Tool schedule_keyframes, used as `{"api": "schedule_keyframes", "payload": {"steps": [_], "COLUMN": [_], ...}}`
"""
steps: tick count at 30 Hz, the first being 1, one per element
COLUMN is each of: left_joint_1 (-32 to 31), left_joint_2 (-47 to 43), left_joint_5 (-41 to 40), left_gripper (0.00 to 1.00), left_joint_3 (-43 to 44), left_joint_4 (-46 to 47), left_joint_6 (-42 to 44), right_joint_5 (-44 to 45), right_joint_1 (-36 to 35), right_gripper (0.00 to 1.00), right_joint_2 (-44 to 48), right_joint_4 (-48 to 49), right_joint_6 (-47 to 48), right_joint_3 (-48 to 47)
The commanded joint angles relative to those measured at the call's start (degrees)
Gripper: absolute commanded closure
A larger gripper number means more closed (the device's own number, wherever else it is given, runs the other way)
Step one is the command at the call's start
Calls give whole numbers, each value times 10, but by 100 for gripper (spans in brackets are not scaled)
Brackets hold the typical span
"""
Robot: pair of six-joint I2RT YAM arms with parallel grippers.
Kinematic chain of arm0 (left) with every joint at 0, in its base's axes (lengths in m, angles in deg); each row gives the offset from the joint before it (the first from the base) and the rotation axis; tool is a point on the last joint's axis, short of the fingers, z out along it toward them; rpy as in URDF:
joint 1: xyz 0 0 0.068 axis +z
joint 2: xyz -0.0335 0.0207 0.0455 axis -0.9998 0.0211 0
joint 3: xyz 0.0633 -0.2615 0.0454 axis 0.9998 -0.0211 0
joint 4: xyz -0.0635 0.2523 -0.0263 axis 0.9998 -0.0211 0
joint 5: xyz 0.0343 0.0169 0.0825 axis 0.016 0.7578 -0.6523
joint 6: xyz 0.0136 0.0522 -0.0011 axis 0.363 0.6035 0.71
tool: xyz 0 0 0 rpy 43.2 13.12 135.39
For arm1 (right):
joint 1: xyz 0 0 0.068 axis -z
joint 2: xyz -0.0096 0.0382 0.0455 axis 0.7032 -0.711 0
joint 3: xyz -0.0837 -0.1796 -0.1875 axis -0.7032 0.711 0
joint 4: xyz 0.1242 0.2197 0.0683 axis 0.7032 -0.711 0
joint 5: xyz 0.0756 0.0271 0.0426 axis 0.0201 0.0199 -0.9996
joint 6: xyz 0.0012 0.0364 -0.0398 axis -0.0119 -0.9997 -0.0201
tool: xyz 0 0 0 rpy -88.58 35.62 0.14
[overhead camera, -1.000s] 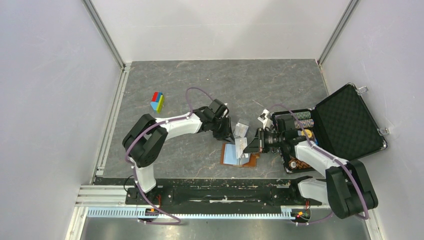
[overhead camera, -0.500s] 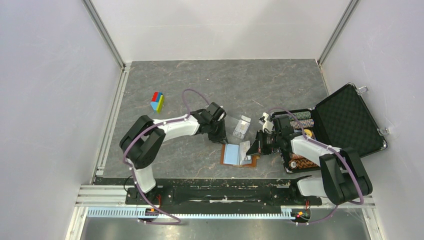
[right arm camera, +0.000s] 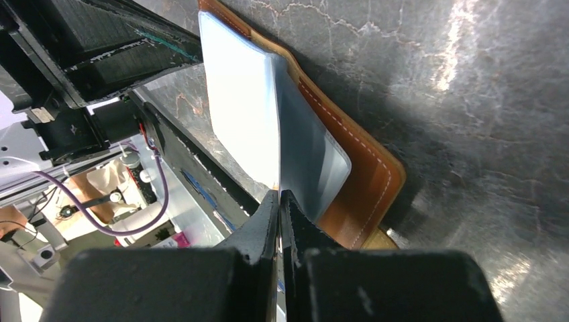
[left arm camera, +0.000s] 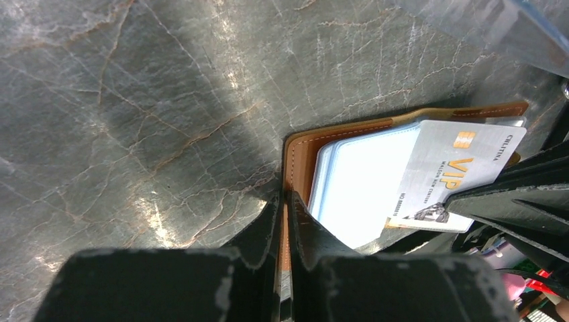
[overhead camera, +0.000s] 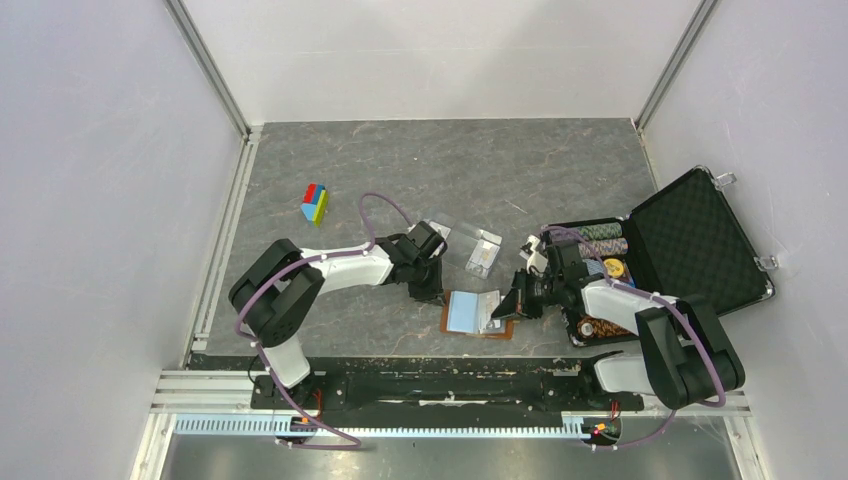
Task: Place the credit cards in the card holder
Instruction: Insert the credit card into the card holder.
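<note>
Grip check, card holder open.
At its left edge left gripper pinched it; right gripper clamped credit card over it.

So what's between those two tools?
The open brown card holder with a pale credit card lies between the left tool and right tool; the top view shows it.

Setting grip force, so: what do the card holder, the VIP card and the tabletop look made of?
The card holder looks like tan matte leather, edge-stitched, possibly faux; its sleeves are clear glossy plastic. The VIP card seems silvery satin plastic with printed lettering. The table shows dark veined stone pattern, glossy; maybe laminate.
</note>
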Motion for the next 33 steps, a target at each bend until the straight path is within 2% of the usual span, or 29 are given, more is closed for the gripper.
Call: {"api": "schedule_keyframes", "payload": {"steps": [1,16,33], "left_joint_1": [-7,-13,-17], "left_joint_2": [-9,-4,0], "left_joint_5": [-18,-24,-18], "left_gripper": [91,94,95], "left_joint_3": [-13,-13,-13], "left_joint_4": [1,-9,-9], "left_joint_6": [-19,-21,-30], "right_joint_5": [-18,-44,-27], "right_joint_1": [-7,-16,-24], "right_gripper": [100,100,100], "right_joint_2": [-6,-34,-63], "right_joint_4": [55,156,152], "right_joint_6": [-29,-81,-46], "right_joint_3": [19,53,45]}}
